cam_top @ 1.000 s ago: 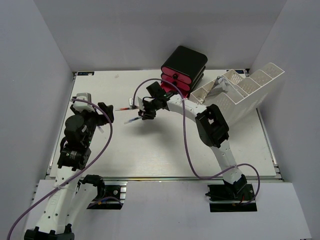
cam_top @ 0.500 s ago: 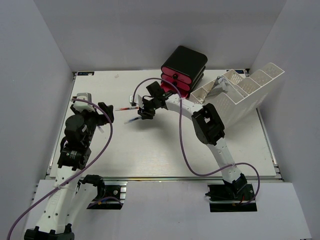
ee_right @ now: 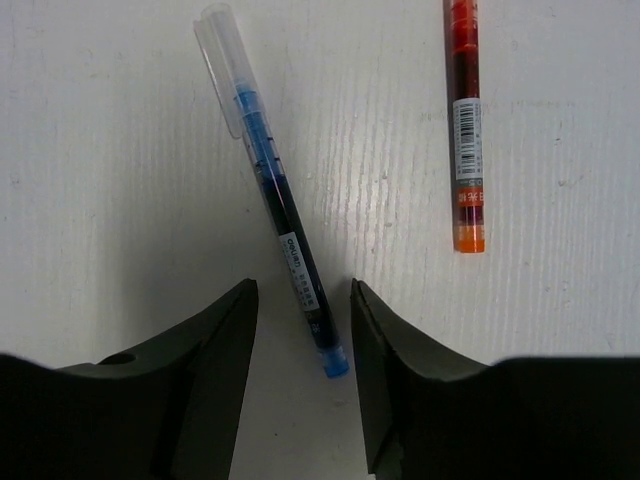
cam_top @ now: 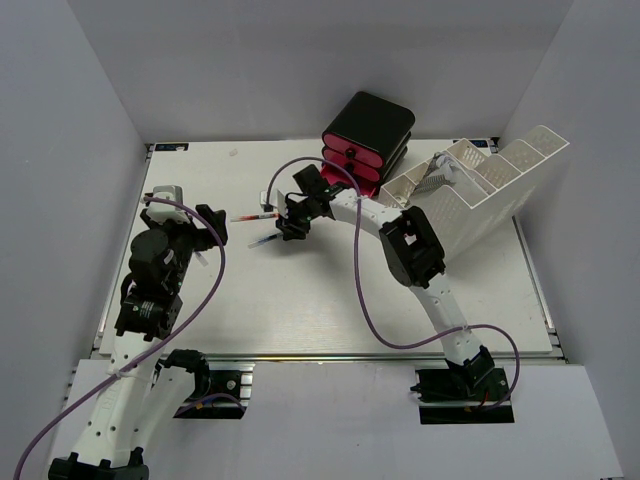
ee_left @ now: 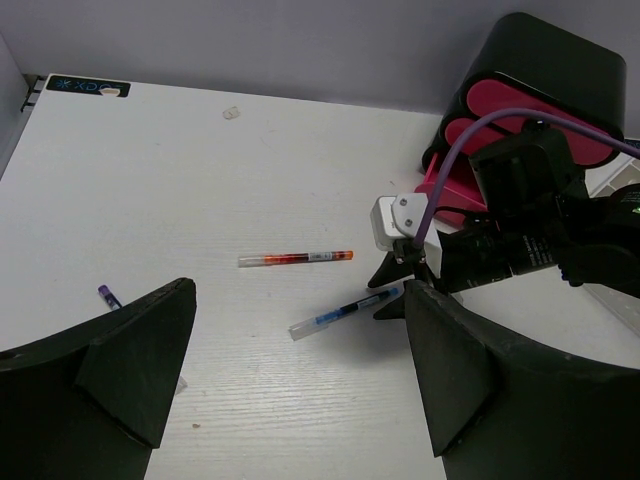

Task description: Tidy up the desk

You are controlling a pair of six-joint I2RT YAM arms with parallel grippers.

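On the white desk [cam_top: 330, 300] lie a blue pen [cam_top: 263, 242] and, just behind it, a red-orange pen [cam_top: 253, 216]. My right gripper [ee_right: 300, 300] is down at the desk surface and open. Its fingers [ee_right: 215, 350] straddle the blue pen [ee_right: 280, 190] at its blue end, with a gap on each side. The red-orange pen [ee_right: 465, 130] lies to the right of the jaws, outside them. My left gripper [ee_left: 298, 300] hovers wide open above the left part of the desk, holding nothing. It looks toward both pens and the right gripper [ee_left: 392, 295].
A black-and-pink drawer unit [cam_top: 365, 135] stands at the back centre. A white perforated tray [cam_top: 490, 190] leans at the back right. A small purple item [ee_left: 108, 296] lies near the left gripper, and a tiny scrap [ee_left: 232, 113] lies near the back edge.
The right arm has shifted a little to the left, bringing its gripper over the blue pen's end, and the jaws have widened slightly. Both pens and the left arm have stayed put.
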